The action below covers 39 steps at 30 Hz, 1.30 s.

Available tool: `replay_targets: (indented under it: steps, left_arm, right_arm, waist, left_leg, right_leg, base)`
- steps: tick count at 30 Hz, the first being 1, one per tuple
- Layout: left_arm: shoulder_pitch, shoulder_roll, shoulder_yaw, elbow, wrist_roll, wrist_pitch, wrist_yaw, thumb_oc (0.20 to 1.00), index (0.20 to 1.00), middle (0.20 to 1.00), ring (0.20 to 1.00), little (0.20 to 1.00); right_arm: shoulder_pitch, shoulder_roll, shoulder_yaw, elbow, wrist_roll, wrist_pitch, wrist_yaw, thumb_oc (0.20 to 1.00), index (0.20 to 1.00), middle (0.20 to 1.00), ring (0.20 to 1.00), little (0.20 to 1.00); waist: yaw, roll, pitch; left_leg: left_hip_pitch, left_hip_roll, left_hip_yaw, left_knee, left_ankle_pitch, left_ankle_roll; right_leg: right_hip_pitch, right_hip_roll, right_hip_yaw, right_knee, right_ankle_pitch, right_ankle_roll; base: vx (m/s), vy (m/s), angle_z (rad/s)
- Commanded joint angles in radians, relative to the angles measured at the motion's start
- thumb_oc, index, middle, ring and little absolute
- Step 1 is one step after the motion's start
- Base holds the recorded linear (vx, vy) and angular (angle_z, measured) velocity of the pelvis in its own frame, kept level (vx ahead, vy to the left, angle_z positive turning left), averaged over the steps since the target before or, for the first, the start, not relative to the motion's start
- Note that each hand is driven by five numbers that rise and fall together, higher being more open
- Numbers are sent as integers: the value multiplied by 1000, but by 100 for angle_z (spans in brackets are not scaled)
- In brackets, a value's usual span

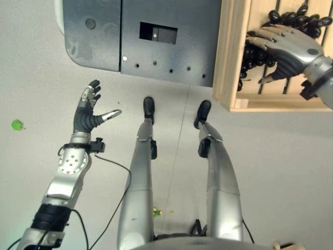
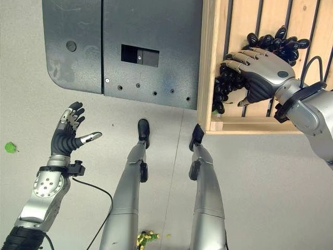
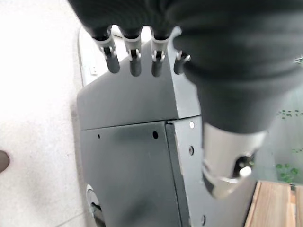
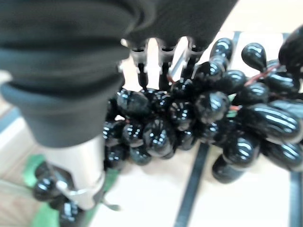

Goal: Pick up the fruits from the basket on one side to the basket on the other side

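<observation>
Right hand [image 2: 263, 73] lies over a bunch of black grapes [image 2: 229, 86] inside the slatted wooden crate [image 2: 208, 67], fingers open over the bunch, thumb on its near side. The right wrist view shows more: glossy grapes [image 4: 189, 118] bulging past the fingertips, red stem bits among them, a green patch lower down, dark gaps between the pale slats. Left hand [image 1: 91, 112] hangs released over the floor, well apart from the crate, fingers straight, thumb out; its wrist view has a dark grey metal panel [image 3: 137, 170] with screw holes. Head views show that panel [image 1: 156, 36] just beside the crate. Light grey floor [image 1: 270, 156]; a small green bit [image 1: 17, 124] lies far from the crate.
</observation>
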Motion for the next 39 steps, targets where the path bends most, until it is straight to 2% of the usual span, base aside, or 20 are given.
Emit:
replay_targets:
  steps: [1,7,18,27,28,29,39]
  left_arm:
    - [52,-14,41,-59,31,-36,3,1000,1000,1000,1000,1000]
    - [42,-13,32,-53,33,-43,18,1000,1000,1000,1000,1000]
    - [37,-16,29,-51,27,-46,30,1000,1000,1000,1000,1000]
    - [25,-9,17,-44,27,-44,37,1000,1000,1000,1000,1000]
    - [26,-9,19,-46,30,-43,37,1000,1000,1000,1000,1000]
    - [21,-10,18,-44,30,-45,37,1000,1000,1000,1000,1000]
    - [27,-10,28,-47,38,-49,51,1000,1000,1000,1000,1000]
  right_arm:
    - [-26,-56,-6,48,-54,32,-24,1000,1000,1000,1000,1000]
    - [-62,-11,13,123,-80,38,-105,1000,1000,1000,1000,1000]
    - [-59,32,34,176,-112,56,-119,1000,1000,1000,1000,1000]
    - [-115,69,98,216,-142,70,-132,1000,1000,1000,1000,1000]
    - [-115,70,98,212,-142,69,-129,319,319,319,319,319]
    - [-122,73,106,215,-135,70,-133,200,200,200,200,200]
    - [-116,60,112,199,-168,69,-121,200,200,200,200,200]
  waist:
    - [-15,42,-12]
    - [-10,48,-12]
    - [-9,55,-12]
    - [0,61,-12]
    - [-1,62,-12]
    - [0,61,-12]
    - [0,61,-12]
  left_leg:
    - [-24,-21,-31,-7,-20,25]
    - [-24,-21,-31,-10,-17,25]
    - [-32,-24,-30,-12,-14,27]
    - [-39,-25,-33,-17,-8,26]
    - [-40,-25,-33,-19,-7,26]
    - [-41,-26,-33,-19,-5,25]
    - [-46,-25,-38,-19,0,23]
  right_leg:
    - [-10,10,-10,-17,12,87]
    - [-11,10,-7,-17,12,88]
    - [-19,7,-5,-10,11,87]
    - [-26,7,-5,-13,16,89]
    - [-28,7,-5,-12,15,88]
    - [-29,6,-5,-12,16,89]
    - [-34,4,-8,-1,12,88]
  base:
    - [2,2,4]
    - [0,0,0]
    - [0,0,0]
    - [0,0,0]
    - [0,0,0]
    - [0,0,0]
    - [0,0,0]
